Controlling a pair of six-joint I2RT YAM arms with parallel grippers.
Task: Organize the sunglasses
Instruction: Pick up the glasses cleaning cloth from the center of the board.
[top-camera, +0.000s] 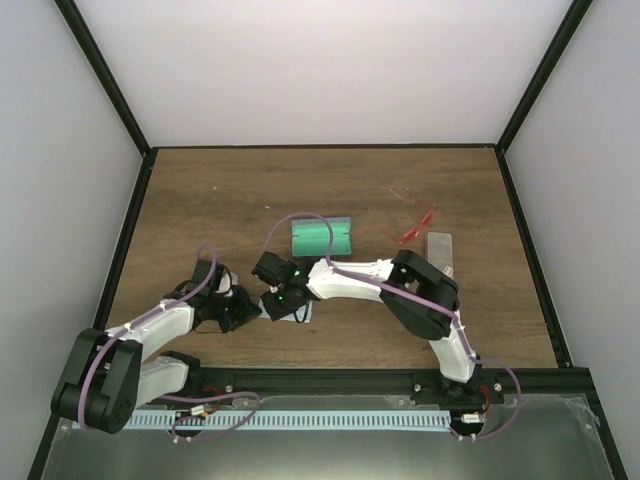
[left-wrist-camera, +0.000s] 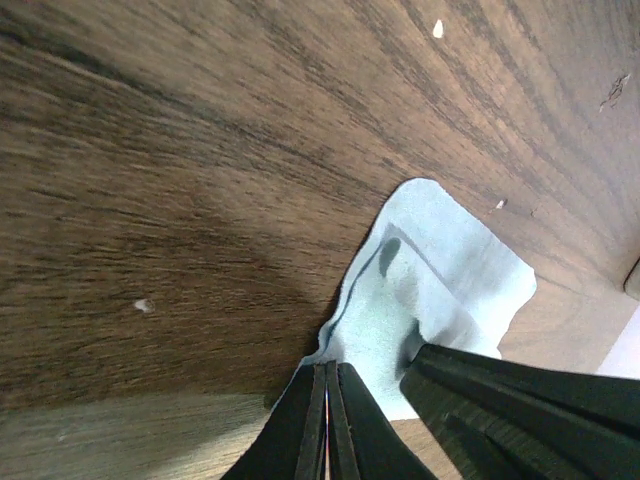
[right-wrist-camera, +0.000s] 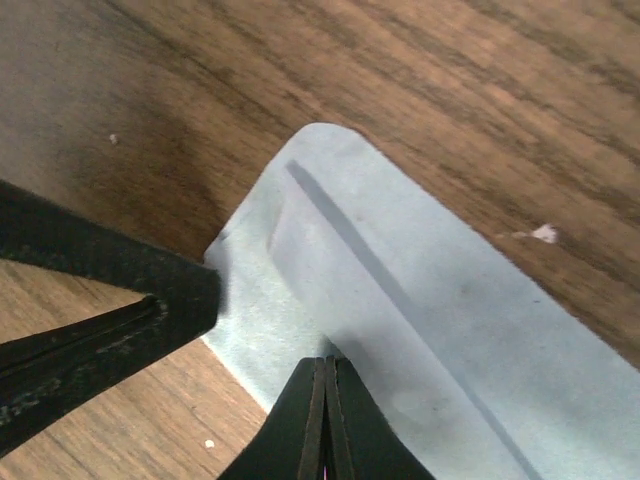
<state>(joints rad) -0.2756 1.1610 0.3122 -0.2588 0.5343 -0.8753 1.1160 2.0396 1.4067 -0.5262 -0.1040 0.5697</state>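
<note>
The left claw (left-wrist-camera: 327, 390) and right claw (right-wrist-camera: 325, 380) are both pinched shut on a pale teal cloth (right-wrist-camera: 430, 310) near the counter's (top-camera: 200, 200) front edge. The red-orange sunglasses (top-camera: 413, 229) lie diagonally, well off to the far right and nearer the right arm (top-camera: 430, 300).

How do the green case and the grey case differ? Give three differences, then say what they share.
Colour: the green case shows bright green, the grey case a dull grey.
Pose: the green case lies left to right, the grey case near to far.
Place: the green case sits mid-table, the grey case further right.
Shared: both are oblong and lie flat on the table.
</note>
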